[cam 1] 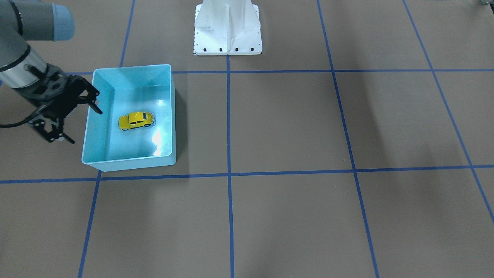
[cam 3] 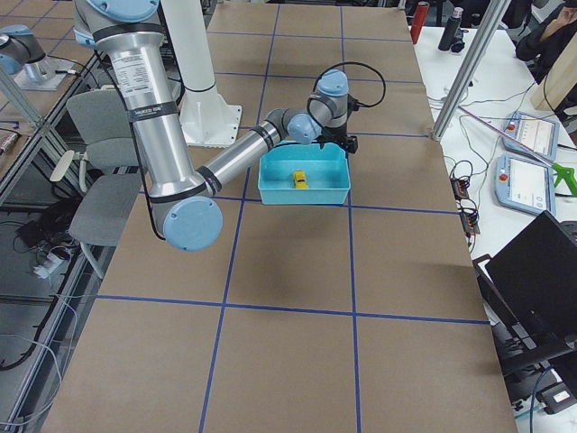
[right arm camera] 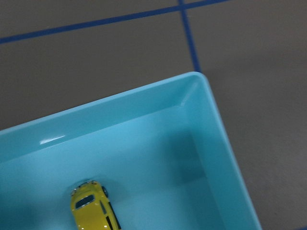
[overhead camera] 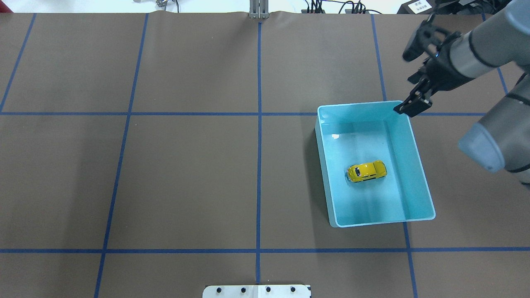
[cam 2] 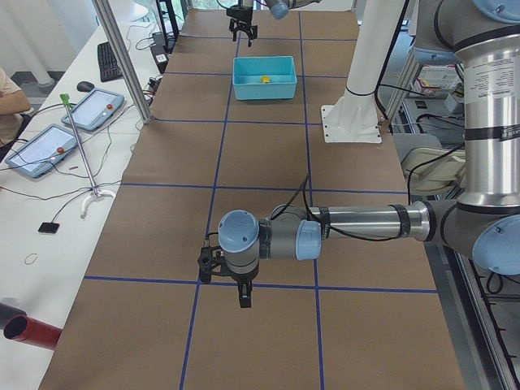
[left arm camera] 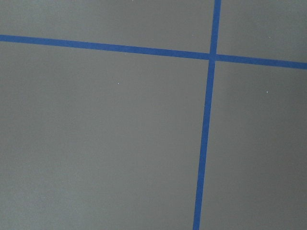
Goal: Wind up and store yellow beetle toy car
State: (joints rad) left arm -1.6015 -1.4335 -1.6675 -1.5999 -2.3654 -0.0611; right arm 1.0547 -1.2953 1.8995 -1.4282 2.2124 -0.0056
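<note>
Between the right fingers [overhead camera: 413, 103] nothing is held: they are spread apart and empty, hung over the counter [cam 1: 293, 123] at one corner of the light blue bin [cam 1: 131, 162]. Just below and beside them the bin's rim is found. Whether it is touched cannot be told, though the fingers appear to be kept above it.

Further inward from those fingers, and lower, the yellow beetle toy car [cam 1: 136, 120] is seen on the bin's floor, upright on its wheels and apart from every wall. Since it is contained and ungripped, the storing step is judged done. Whether the spring is wound cannot be read from the pictures. The bin's walls are judged to be what keeps a wound car from rolling off across the counter. The spread, offset pose of the fingers is taken as a way of leaving the car undisturbed.

Well apart from the right fingers, at the counter's opposite end, the left fingers [cam 2: 244, 299] are pointed down over bare counter near a crossing of blue tape lines [left arm camera: 206, 143]. They are released, not clenched. That arm is judged to be parked clear of the work.
</note>
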